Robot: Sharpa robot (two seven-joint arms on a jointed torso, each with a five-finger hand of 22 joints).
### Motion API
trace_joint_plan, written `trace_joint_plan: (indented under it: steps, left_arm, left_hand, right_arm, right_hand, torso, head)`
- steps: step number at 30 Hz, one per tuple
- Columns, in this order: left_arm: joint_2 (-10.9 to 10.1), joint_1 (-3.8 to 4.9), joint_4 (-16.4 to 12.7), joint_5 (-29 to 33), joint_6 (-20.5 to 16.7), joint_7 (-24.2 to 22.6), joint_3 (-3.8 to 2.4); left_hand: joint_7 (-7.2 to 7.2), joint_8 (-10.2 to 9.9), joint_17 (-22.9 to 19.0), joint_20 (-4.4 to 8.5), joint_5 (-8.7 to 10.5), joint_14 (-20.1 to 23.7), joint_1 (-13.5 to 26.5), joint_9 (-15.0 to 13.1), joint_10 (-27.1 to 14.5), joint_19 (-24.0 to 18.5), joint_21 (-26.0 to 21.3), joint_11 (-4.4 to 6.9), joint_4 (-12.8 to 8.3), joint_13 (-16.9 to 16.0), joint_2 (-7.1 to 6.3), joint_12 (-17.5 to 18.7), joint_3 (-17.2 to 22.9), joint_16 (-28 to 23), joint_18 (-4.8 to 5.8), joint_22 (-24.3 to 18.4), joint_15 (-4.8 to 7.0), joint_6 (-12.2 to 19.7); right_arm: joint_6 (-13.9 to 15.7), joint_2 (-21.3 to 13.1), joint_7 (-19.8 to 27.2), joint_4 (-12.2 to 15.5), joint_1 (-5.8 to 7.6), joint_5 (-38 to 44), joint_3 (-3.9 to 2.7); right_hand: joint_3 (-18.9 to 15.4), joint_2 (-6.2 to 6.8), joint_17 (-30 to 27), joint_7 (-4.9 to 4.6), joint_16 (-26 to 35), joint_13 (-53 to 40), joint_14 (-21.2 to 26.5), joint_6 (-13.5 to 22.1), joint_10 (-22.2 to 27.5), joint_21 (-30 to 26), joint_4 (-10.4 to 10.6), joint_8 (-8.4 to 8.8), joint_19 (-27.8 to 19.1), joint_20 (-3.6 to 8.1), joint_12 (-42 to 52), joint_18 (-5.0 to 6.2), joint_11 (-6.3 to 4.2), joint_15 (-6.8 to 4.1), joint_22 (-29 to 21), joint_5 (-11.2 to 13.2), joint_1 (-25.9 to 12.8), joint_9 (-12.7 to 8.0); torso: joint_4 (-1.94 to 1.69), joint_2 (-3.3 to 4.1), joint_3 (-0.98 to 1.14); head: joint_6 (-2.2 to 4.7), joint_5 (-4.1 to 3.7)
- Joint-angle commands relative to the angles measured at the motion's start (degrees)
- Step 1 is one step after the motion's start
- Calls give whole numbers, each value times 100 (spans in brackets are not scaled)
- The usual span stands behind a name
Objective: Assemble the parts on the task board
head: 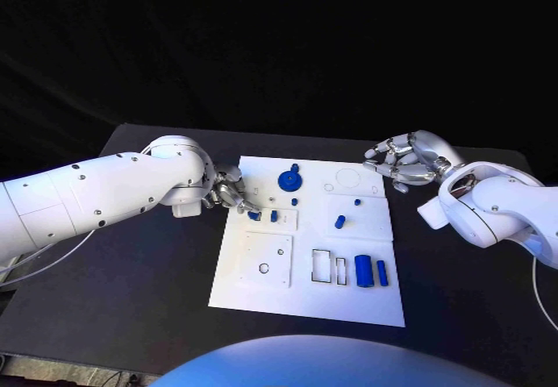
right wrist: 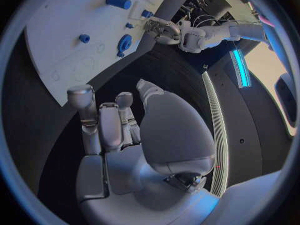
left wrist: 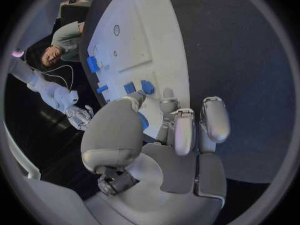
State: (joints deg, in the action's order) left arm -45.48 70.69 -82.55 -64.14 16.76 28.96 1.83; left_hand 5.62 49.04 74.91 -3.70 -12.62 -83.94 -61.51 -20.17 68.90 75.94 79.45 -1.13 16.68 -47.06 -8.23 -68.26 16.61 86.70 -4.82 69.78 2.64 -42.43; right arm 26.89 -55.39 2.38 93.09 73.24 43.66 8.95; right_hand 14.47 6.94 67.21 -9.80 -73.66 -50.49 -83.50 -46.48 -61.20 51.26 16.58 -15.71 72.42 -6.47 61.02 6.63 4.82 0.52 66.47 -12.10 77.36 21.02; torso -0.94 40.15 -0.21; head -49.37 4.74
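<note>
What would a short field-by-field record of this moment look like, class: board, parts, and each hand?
Surface: black table
Task board: white plate in the middle of the table
Left hand: at the board's left edge, fingers near a small blue part
Right hand: off the board's far right corner, fingers curled, holding nothing
Round blue part: on the board's far half
Blue blocks: two side by side near the board's right edge

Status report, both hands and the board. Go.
Left hand reaching for a blue part at the task board's left edge. Right hand curled, empty, off board. Nothing obstructing.
</note>
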Motion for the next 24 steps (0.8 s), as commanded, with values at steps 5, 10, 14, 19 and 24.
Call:
trace_joint_plan:
  steps: [5, 10, 14, 19, 24]
  left_arm:
    - [21, -27, -7, 192, 235, -39, 29]
    - [18, -28, 1, 220, 241, -40, 29]
    - [16, -28, 8, 252, 246, -40, 30]
    - [11, -28, 19, 305, 243, -40, 30]
    - [4, -28, 32, 367, 230, -39, 30]
  left_hand:
    - [3, -69, 755, -26, -20, -399, -223, 140, -40, 0, -29, -20, 6, 15, 51, -38, 42, 6, 18, 4, -47, -61]
    - [8, -133, 762, -30, -29, -400, -480, 192, -49, -6, -33, -22, 0, 34, 143, -46, 127, 10, 16, 3, -50, -100]
    - [6, -163, 768, -30, -35, -402, -666, 219, -54, -3, -31, -20, -6, 46, 187, -51, 190, 14, 17, 12, -48, -121]
    - [3, -190, 774, -29, -42, -403, -895, 246, -63, -7, -33, -16, -7, 67, 269, -53, 288, 18, 17, 13, -46, -145]
    - [7, -200, 779, -29, -39, -404, -943, 258, -63, -5, -32, -19, 10, 73, 363, -56, 340, 20, 18, 19, -47, -157]
  right_arm:
    - [-35, 10, 28, -1, -6, 31, 0]
    - [-37, 12, 26, -4, -7, 31, 0]
    - [-40, 13, 22, -5, -8, 31, 0]
    - [-37, 14, 20, -7, -10, 31, 0]
    - [-33, 14, 22, -8, -11, 31, 0]
  right_hand:
    - [-7, 12, 6, -2, 16, -6, 15, 35, 5, -5, -14, -31, -29, 3, -6, 107, 6, -6, 5, -28, -51, 3]
    - [-6, 11, 10, -2, 14, -5, 13, 34, 5, -5, -15, -33, -27, 3, -5, 107, 5, -7, 6, -28, -50, 3]
    - [-6, 11, 10, -2, 14, -5, 13, 34, 5, -5, -15, -33, -27, 3, -5, 107, 5, -7, 6, -28, -50, 3]
    - [-6, 11, 10, -2, 14, -5, 13, 34, 5, -5, -15, -33, -27, 3, -5, 107, 5, -7, 6, -28, -50, 3]
    - [-6, 11, 10, -2, 14, -5, 13, 34, 5, -5, -15, -33, -27, 3, -5, 107, 5, -7, 6, -28, -50, 3]
  torso:
    - [-3, 4, 2]
    - [1, -2, 0]
    - [0, -2, 0]
    - [2, -5, 0]
    - [-4, -4, 1]
  head:
    - [-11, -4]
    - [-21, -4]
    - [-26, -5]
    - [-20, -4]
    - [-18, -8]
